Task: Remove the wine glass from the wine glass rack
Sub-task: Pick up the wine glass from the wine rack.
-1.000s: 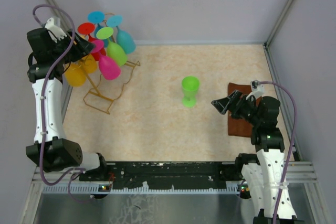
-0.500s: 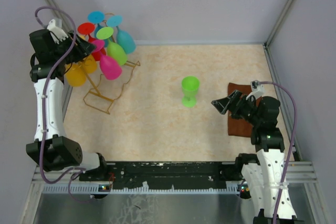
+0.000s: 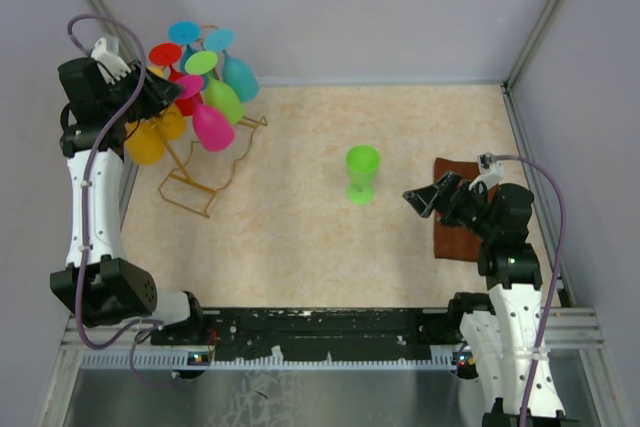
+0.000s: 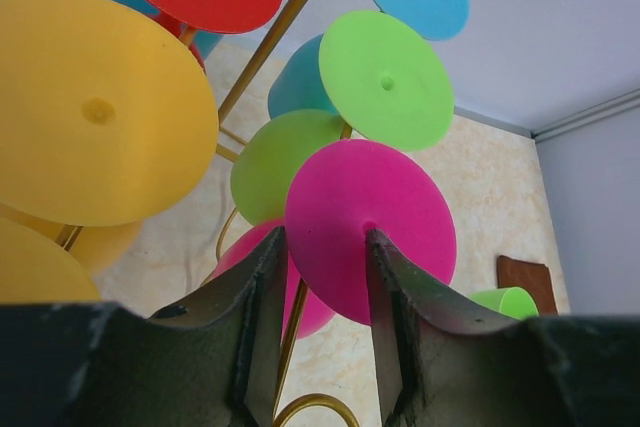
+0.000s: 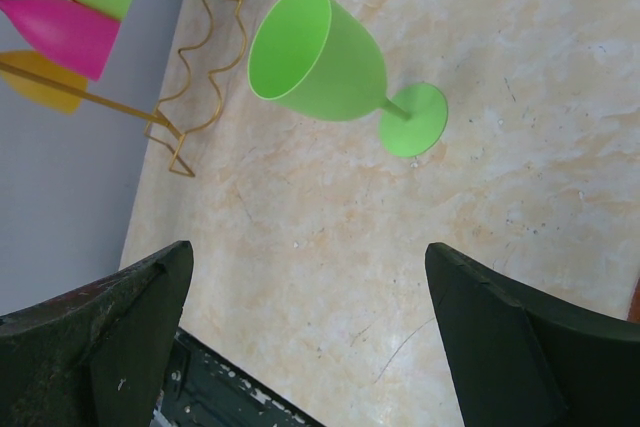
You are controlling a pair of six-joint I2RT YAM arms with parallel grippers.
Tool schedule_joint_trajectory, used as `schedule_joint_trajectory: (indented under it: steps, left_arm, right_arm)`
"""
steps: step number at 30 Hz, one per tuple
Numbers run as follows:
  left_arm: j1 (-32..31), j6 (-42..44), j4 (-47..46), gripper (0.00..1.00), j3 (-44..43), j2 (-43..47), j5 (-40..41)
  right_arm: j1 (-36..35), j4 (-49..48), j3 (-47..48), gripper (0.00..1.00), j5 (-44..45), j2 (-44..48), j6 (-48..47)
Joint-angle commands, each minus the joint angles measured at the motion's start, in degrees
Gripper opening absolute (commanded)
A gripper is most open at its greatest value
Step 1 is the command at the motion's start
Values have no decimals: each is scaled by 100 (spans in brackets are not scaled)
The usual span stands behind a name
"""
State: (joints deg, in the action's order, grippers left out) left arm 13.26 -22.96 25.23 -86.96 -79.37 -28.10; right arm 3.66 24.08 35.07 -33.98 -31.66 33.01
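The wine glass rack (image 3: 203, 185) is a golden wire stand at the far left, hung with several coloured glasses upside down. My left gripper (image 3: 166, 93) is up against it at the foot of the pink wine glass (image 3: 212, 127). In the left wrist view the gripper (image 4: 322, 235) has its jaws a narrow gap apart. Its fingertips lie over the left half of the pink foot (image 4: 400, 209), the right tip at its centre. Whether they touch it I cannot tell. My right gripper (image 3: 416, 197) hovers wide open and empty (image 5: 308, 247) over the table.
A green wine glass (image 3: 362, 173) (image 5: 320, 57) stands upright mid-table. A brown cloth (image 3: 450, 243) lies under the right arm. Yellow (image 3: 145, 143), green (image 3: 222, 100) and teal (image 3: 240, 77) glasses crowd round the pink one. Walls stand close behind and to the left of the rack.
The left gripper's jaws have drawn closer together at the pink glass's foot, and the arm has edged slightly toward the rack. The right arm has not moved.
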Motion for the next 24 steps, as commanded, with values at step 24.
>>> schedule_joint_trajectory:
  steps: [24]
  left_arm:
    - [20, -1043, -973, 35, 716, 443, 269]
  right_arm:
    - [47, 0, 364, 99, 31, -17, -119]
